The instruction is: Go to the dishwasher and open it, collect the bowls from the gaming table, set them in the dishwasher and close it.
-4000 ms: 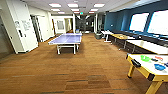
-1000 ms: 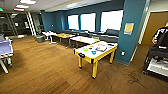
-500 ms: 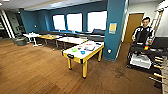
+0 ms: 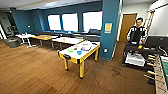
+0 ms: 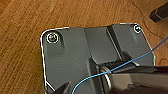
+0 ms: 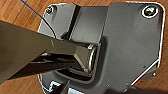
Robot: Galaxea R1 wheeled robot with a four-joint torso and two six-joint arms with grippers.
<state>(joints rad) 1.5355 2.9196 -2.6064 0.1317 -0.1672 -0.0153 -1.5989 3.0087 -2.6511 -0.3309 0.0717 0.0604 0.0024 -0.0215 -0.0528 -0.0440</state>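
Since the picture of half a second ago the whole head view has swung slightly: the gaming table (image 4: 79, 53) now sits a little further left, and the person with the control rig (image 4: 136, 33) shows a little further left too. That is the camera turning with the robot, not the furniture moving.

At far left stand a white table (image 4: 24, 36) and plain wooden-topped tables (image 4: 45, 37) under the bright windows (image 4: 70, 22). On the white tabletop of the gaming table lie the lime green bowl (image 4: 70, 50) and, just beside it, the blue bowl (image 4: 79, 52), both near the end facing the robot. Right of it rises the teal pillar (image 4: 109, 27), then the person, then the foosball table (image 4: 160, 71) at the right edge.

The step in hand looks like the drive to the bowls. Doing it well probably means coming in square to the near end, well clear of the yellow legs, and stopping with both bowls within arm's reach. Both wrist views look down on the wooden floor (image 5: 22, 22); whether either hand is open or closed I cannot tell.
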